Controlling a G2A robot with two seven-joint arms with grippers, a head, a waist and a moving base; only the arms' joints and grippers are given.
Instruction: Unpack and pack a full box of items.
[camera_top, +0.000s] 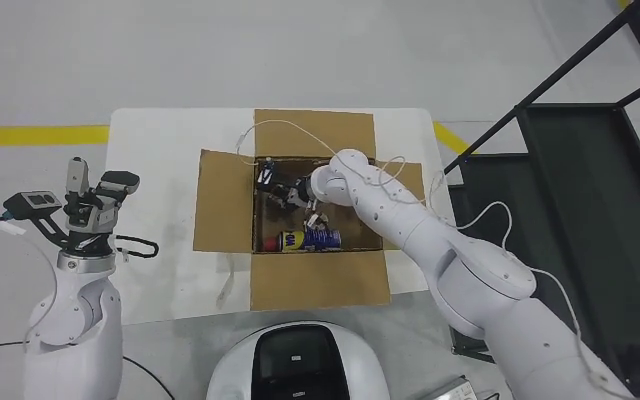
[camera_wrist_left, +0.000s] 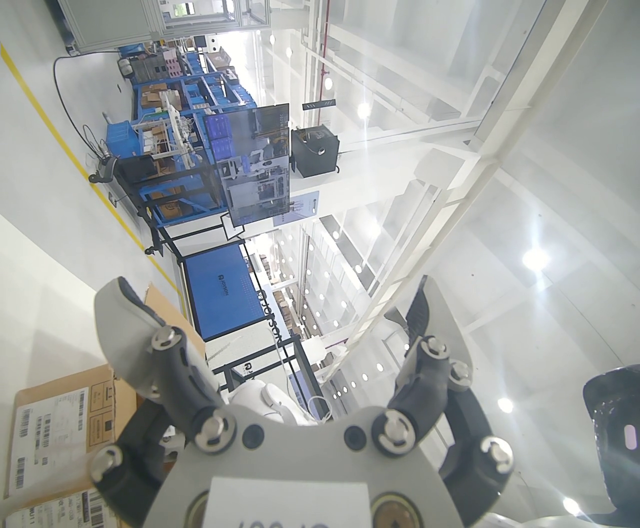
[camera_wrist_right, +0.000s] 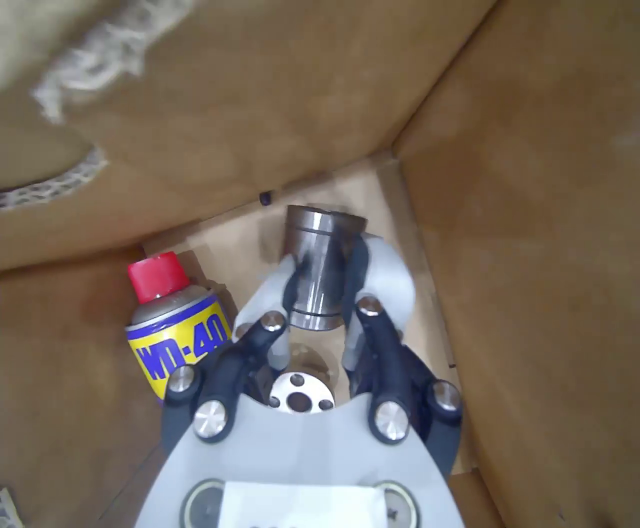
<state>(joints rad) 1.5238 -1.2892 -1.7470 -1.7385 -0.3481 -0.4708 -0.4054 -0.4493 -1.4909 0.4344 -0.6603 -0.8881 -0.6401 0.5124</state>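
Now right pincer (camera_wrist_right: 325, 262) clamps a steel cylinder (camera_wrist_right: 320, 232) near a yellow-labelled can (camera_wrist_right: 175, 332); left pincer (camera_wrist_left: 272, 295) gapes.

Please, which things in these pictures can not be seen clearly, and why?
- Top view: much of the box floor, hidden under the right arm.
- Right wrist view: the spray can base, behind the right gripper.
- Right wrist view: whether the metal cylinder touches the box floor; blurred.

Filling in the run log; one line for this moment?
right gripper: shut on metal cylinder inside cardboard box | left gripper: open, empty, away from box | spray can: in box
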